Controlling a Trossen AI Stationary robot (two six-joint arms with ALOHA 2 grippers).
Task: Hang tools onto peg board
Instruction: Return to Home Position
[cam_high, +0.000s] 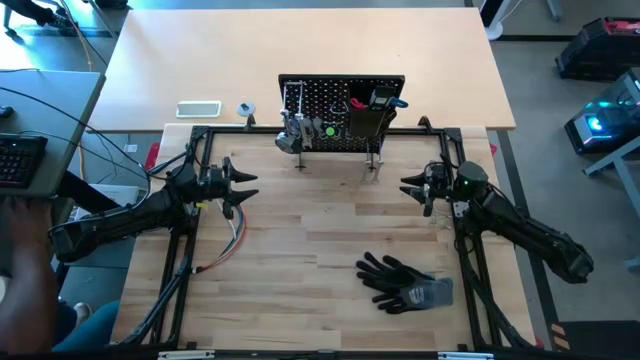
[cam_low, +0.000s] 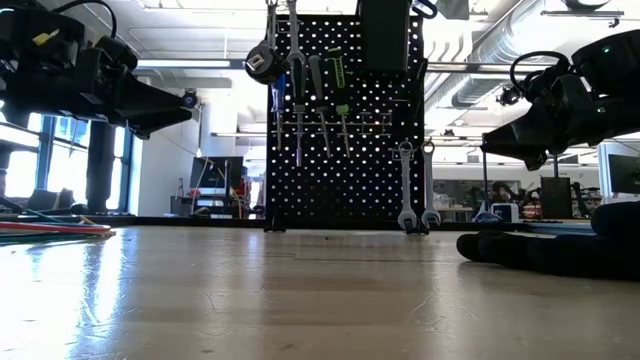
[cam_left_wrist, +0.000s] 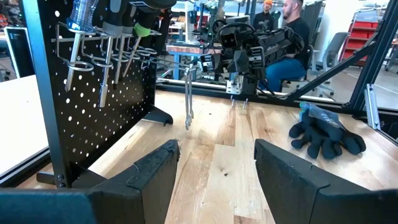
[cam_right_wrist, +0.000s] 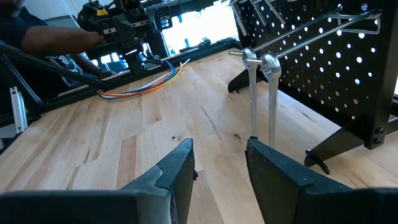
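**Both arms clear of the peg board, fingers empty**

- The peg board (cam_high: 340, 100) stands upright on the counter (cam_high: 300, 260) with the tools (cam_low: 320, 90) hung on its front.
- A tape measure (cam_low: 262, 62) hangs at the top of the board, on the end nearer the left arm, with drivers (cam_low: 338, 85) just beside it.
- Two silver wrenches (cam_right_wrist: 261, 93) hang low toward the other end. The box bin (cam_high: 365, 120) sits high on the front.
- The left gripper (cam_high: 248, 190) is in front of the board, off its tape-measure end and well apart from it. It's raised off the counter, fingers (cam_left_wrist: 155, 171) spread and holding nothing.
- The right gripper (cam_high: 405, 188) is in front of the board, off its wrench end, and also raised. Its fingers (cam_right_wrist: 177, 168) are parted with nothing between them.
- Black gloves (cam_high: 405, 283) lie in front of the board, out past the right gripper.
- Coloured wires (cam_high: 232, 240) lie out past the left gripper.
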